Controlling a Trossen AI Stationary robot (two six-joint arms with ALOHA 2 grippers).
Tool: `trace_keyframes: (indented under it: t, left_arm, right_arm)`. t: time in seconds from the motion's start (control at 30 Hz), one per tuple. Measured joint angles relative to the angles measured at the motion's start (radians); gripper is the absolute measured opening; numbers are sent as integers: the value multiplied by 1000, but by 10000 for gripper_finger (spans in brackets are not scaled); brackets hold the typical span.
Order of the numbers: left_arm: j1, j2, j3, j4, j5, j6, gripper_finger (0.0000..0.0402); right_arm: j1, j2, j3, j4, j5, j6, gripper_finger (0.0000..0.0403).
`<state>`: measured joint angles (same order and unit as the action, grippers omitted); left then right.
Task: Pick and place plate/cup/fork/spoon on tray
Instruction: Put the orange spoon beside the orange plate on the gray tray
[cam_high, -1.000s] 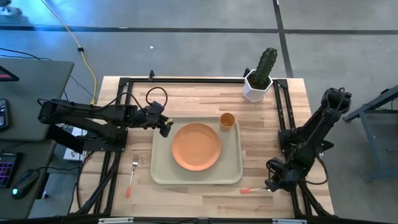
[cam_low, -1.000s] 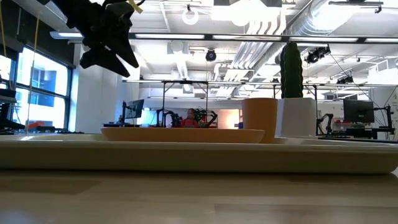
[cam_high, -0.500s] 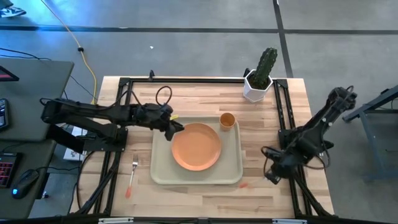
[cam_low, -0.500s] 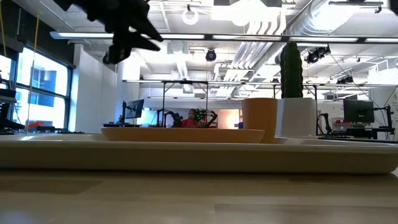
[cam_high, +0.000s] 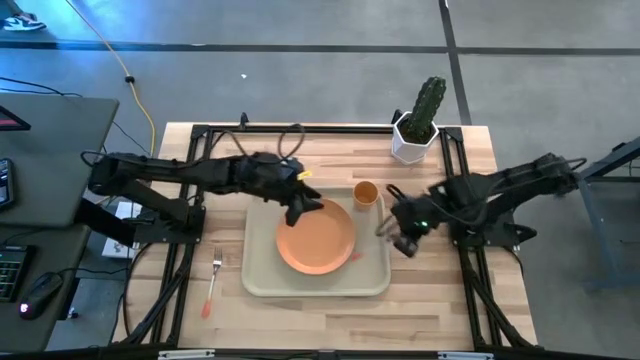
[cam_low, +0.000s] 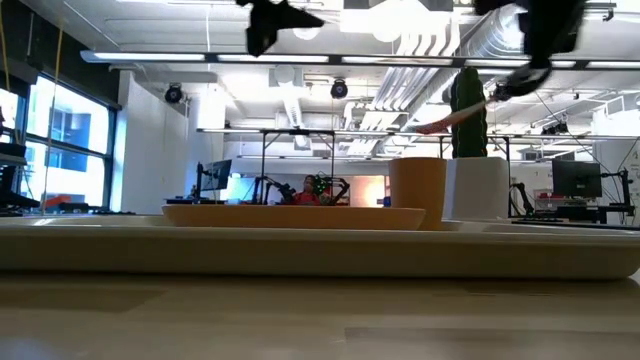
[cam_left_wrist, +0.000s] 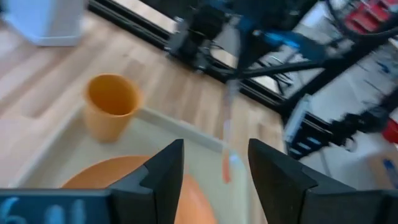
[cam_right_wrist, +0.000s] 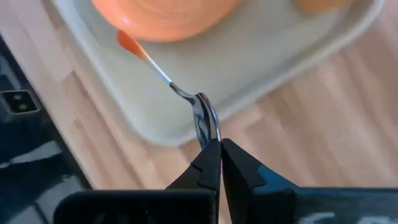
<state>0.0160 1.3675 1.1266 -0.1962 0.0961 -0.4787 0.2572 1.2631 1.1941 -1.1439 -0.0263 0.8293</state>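
Note:
The beige tray (cam_high: 262, 283) lies mid-table with the orange plate (cam_high: 322, 245) and the orange cup (cam_high: 365, 193) on it. My right gripper (cam_high: 392, 232) is shut on the spoon (cam_right_wrist: 163, 73) above the tray's right rim; the spoon also shows in the low view (cam_low: 452, 117). My left gripper (cam_high: 305, 207) is open and empty above the plate's far left part; its wrist view shows the cup (cam_left_wrist: 112, 111) and the plate (cam_left_wrist: 118, 179) below. The fork (cam_high: 213, 279) lies flat on the table left of the tray. My right gripper pinches the spoon's silver bowl (cam_right_wrist: 205, 119) between its two fingertips, the bowl edge-on to them. The spoon is lifted clear. Its thin handle reaches out beyond the fingertips over the tray, tilted down to its orange end (cam_right_wrist: 129, 42).
A white hexagonal pot with a cactus (cam_high: 416, 128) stands at the table's far right. Black frame rails (cam_high: 300, 128) run along the table's edges. Bare wood (cam_high: 430, 290) shows right of the tray.
My right gripper has risen with the spoon from the table's near right and gone left and toward the far edge, to the tray's right rim; the spoon is now lifted clear. My left gripper has gone right, from the tray's far left corner to over the plate.

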Motion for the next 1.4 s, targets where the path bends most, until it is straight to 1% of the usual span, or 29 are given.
trace_keyframes:
  t: [0.13, 0.2, 0.3, 0.4, 0.5, 0.6, 0.73, 0.87, 0.93, 1.07, 1.13, 1.2, 1.4]
  left_arm:
    - [2, 77, 86, -20, 82, 2, 169]
    - [2, 108, 119, -26, 106, 2, 167]
    - [3, 145, 153, -25, 115, 9, 166]
    - [4, 191, 181, -25, 186, 27, 166]
    - [4, 238, 206, -19, 240, 30, 161]
    - [4, 265, 209, -21, 256, 20, 156]
    - [12, 278, 209, -24, 248, 10, 149]
    - [23, 282, 209, -28, 158, 28, 141]
    - [28, 281, 209, -26, 135, 51, 136]
    - [31, 283, 209, -35, 136, 84, 132]
    - [31, 298, 211, -37, 164, 96, 131]
    - [31, 303, 208, -76, 187, 97, 131]
    - [37, 303, 209, -37, 157, 115, 131]
  right_arm:
    - [-36, 84, 83, -3, -8, -148, 0]
    - [-54, 117, 129, 0, -8, -215, 0]
    - [-94, 164, 208, 3, -4, -305, 0]
    - [-136, 200, 281, 3, -1, -385, 0]
    - [-174, 225, 333, 3, 2, -444, 0]
    - [-200, 230, 362, 5, 18, -478, 0]
    - [-223, 230, 364, 10, 17, -499, 0]
    - [-231, 230, 364, 24, -6, -537, 0]
    - [-231, 230, 364, 39, -8, -542, 0]
    - [-231, 230, 364, 70, -12, -543, 0]
    - [-231, 230, 364, 79, -13, -550, 0]
    - [-231, 230, 364, 92, -13, -550, 0]
    - [-231, 230, 364, 115, -32, -559, 0]
